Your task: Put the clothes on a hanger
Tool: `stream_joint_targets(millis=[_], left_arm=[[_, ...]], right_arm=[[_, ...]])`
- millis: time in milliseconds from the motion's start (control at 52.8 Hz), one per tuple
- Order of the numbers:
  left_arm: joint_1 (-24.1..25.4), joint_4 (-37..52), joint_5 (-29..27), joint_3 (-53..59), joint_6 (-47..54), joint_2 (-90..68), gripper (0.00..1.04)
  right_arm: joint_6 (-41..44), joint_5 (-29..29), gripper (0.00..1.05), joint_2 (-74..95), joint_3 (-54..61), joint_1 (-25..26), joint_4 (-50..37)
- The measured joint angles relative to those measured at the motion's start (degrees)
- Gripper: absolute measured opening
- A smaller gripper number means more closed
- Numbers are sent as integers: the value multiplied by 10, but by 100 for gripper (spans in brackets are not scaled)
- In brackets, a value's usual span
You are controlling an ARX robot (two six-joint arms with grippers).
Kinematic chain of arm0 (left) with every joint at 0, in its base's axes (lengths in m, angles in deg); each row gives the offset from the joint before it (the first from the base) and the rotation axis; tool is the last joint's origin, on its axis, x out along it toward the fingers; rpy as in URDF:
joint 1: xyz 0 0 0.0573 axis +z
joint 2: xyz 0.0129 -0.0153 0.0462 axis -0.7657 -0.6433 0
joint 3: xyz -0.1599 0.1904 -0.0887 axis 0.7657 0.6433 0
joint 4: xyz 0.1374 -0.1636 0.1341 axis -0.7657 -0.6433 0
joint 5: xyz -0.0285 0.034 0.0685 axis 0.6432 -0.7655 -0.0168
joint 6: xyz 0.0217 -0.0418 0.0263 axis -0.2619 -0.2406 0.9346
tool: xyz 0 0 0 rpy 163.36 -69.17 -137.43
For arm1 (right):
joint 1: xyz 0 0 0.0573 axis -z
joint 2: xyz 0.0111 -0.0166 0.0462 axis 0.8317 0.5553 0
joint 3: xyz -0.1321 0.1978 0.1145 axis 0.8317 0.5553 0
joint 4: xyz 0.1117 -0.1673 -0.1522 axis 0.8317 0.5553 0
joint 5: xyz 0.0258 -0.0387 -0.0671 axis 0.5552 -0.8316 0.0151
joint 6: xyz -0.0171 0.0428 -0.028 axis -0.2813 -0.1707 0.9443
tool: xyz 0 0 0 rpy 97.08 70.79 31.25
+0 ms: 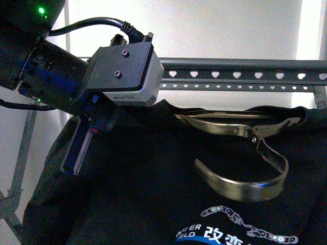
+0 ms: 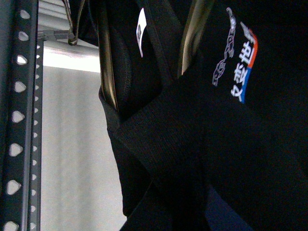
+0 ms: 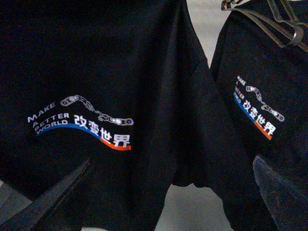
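Right claw [image 3: 172, 161], two tees [image 3: 96, 62] [image 3: 284, 82], one rail [image 1: 245, 64]

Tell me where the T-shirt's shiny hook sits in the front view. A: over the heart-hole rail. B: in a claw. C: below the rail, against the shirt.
C: the hook lies against the black T-shirt, wholly below the rail.

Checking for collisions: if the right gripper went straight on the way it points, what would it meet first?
Most likely the black T-shirt, near its print: the right gripper, fingers open, faces that cloth; depth is unclear.
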Motion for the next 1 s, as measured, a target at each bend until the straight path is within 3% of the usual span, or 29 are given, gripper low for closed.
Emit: stream_joint_targets(millis=[208, 284, 398, 474, 549, 644, 720, 834, 1004], left_arm=[[0, 0, 0, 0, 0, 0, 4], [2, 0, -1, 0, 0, 0, 4], [0, 0, -2, 0, 2, 0, 4], [0, 0, -2, 0, 2, 0, 4], [2, 0, -4, 0, 3, 0, 4], [2, 0, -5, 0, 4, 0, 4], [2, 0, -4, 0, 4, 0, 4], [2, 0, -4, 0, 4, 0, 4], [1, 0, -4, 0, 4, 0, 4]], right_arm=[[-2, 4, 97, 0, 0, 0, 1], [-36, 162, 97, 52, -27, 66, 45], [3, 356, 97, 183, -79, 201, -39], [83, 417, 97, 255, -115, 236, -117], [226, 489, 97, 341, -161, 246, -188], [442, 569, 97, 453, -251, 242, -132], [596, 575, 97, 524, -324, 225, -39], [791, 534, 97, 603, -432, 185, 72], [898, 479, 97, 669, -512, 140, 104]])
